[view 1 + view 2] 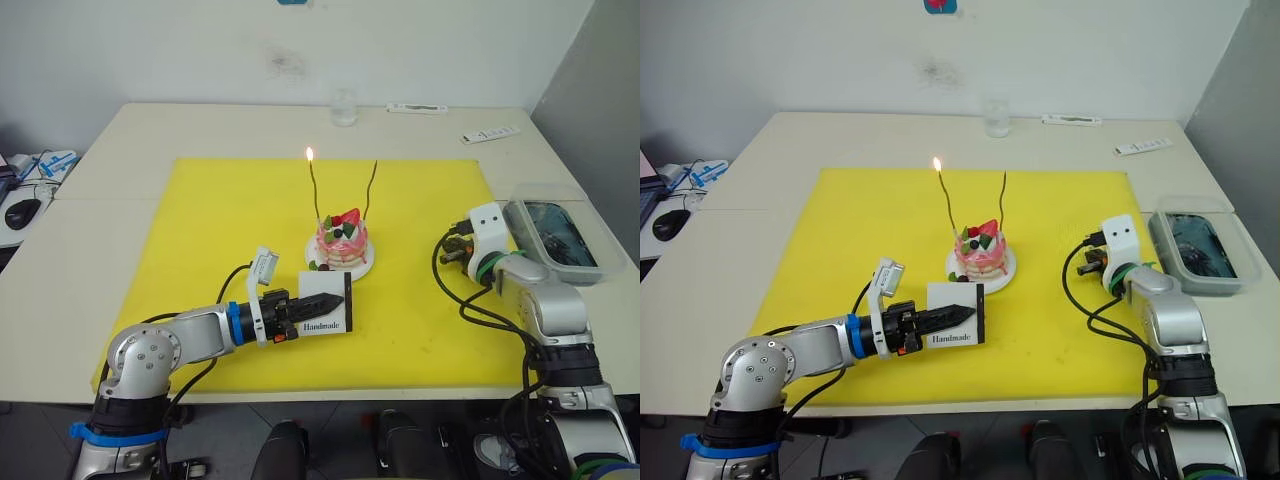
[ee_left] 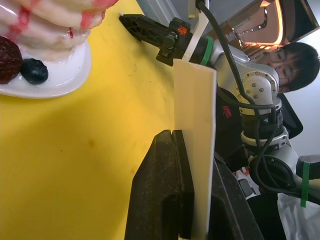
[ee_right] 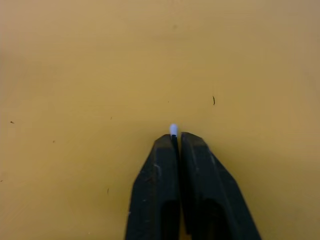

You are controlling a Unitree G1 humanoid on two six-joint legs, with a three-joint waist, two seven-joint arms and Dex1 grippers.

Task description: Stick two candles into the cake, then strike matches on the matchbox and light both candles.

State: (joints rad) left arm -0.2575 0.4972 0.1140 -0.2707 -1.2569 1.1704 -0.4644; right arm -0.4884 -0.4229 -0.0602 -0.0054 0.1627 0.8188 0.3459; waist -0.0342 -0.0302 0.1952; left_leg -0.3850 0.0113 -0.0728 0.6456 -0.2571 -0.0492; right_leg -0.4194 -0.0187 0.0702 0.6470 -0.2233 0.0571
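— Where's the matchbox?
— Upright, clamped in the left tool, just before the cake on the yellow mat.
— The candles?
— Both stuck in; the left candle burns.
— Right tool?
— Pinched on a white-tipped match.

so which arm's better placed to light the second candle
Right. Its hand is shut on a match and free to move, while the left hand is holding the matchbox upright. The unlit candle also stands on the cake's right side.
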